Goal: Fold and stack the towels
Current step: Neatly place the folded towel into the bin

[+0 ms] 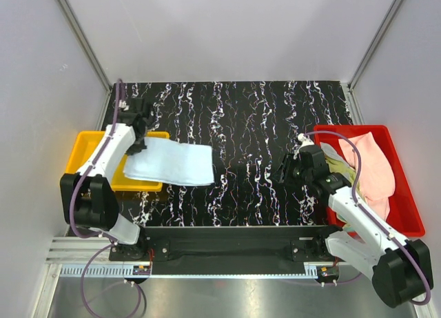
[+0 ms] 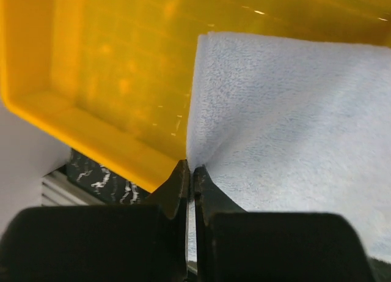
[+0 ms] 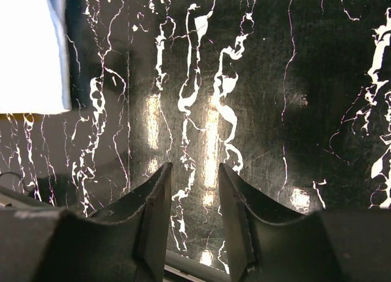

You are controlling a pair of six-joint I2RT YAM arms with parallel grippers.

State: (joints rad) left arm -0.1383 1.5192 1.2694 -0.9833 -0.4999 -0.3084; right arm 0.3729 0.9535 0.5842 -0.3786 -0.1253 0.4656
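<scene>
left gripper (image 2: 190,170) is clamped on the left edge of one blue towel (image 2: 287,123), which lies half across one yellow tray (image 2: 91,80). right gripper (image 3: 194,172) hangs parted and empty over the table (image 3: 287,80). one pink towel (image 1: 372,166) and one yellow-green towel (image 1: 341,170) lie in one red tray (image 1: 406,221).

Bright, even overhead light. The glossy desk (image 3: 305,80) returns glare patches in the right wrist view — the light blue towel (image 3: 27,49) burns out white there. Left tool (image 2: 190,169) and right tool (image 3: 194,169) look soft-focused.

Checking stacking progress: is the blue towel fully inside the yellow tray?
No, partly out. The blue towel extends beyond the yellow tray over the table, left gripper pinching its edge.
</scene>
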